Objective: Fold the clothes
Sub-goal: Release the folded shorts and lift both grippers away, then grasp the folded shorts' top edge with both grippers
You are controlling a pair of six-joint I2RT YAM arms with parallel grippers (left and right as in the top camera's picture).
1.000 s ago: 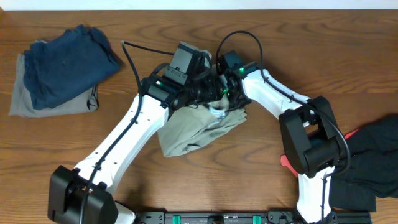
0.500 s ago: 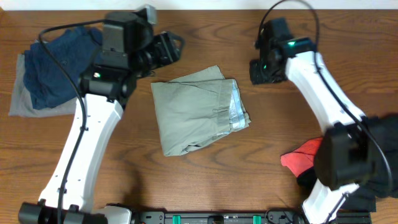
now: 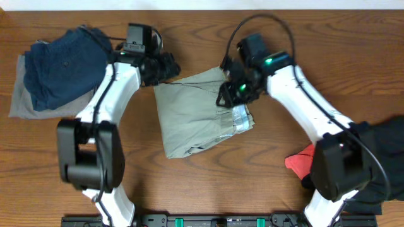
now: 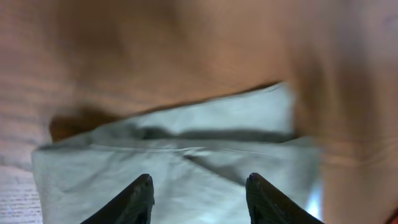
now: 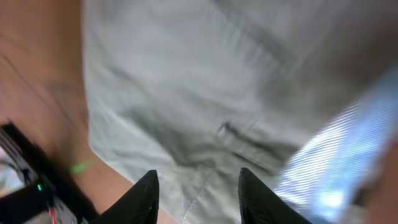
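The folded khaki-beige shorts lie mid-table, white waistband lining showing at their right edge. My left gripper hovers open and empty over the shorts' upper left corner; in the left wrist view its fingers frame the khaki fabric. My right gripper hovers open and empty over the shorts' upper right part; in the right wrist view its fingertips stand over the fabric next to the pale lining.
A navy garment lies on a grey one at the far left. A red piece and a black piece lie at the right edge. Bare wood lies in front of the shorts.
Both arms swung back in toward the shorts after pulling away from them. The shorts, held bunched a second ago, now lie flat and folded.
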